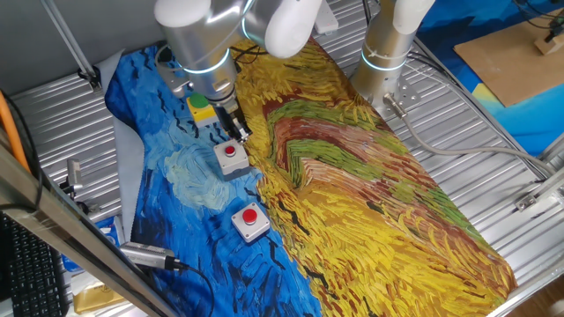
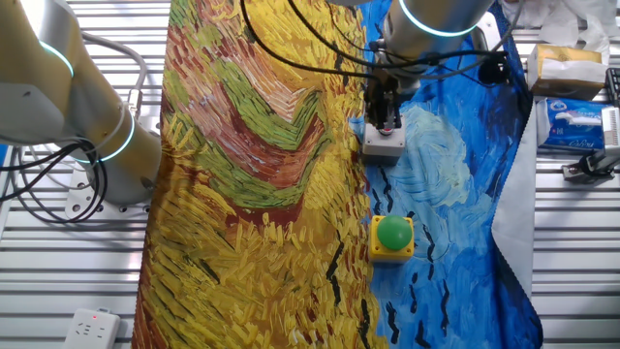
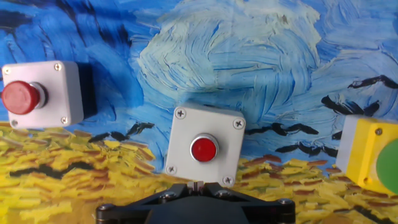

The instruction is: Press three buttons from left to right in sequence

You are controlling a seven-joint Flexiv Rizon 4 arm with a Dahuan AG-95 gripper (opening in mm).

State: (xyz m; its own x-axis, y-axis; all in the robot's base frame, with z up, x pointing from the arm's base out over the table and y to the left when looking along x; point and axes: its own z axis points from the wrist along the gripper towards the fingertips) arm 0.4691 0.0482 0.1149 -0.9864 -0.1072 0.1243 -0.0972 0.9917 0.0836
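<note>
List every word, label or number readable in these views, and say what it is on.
None can be read.
Blue packet, by the cloth: print too small and blurred.
Box above it: no legible print.
Three buttons, red, red and green: unmarked caps and housings.

A slatted metal worktop (image 1: 493, 167) carries a painted cloth (image 1: 370, 194); beneath the jaws sits the middle red button box (image 1: 231, 157), flanked by the green button box (image 2: 392, 237) and another red button box (image 1: 250, 220).

Gripper (image 1: 240, 132) pointing down, arm overhead
</note>
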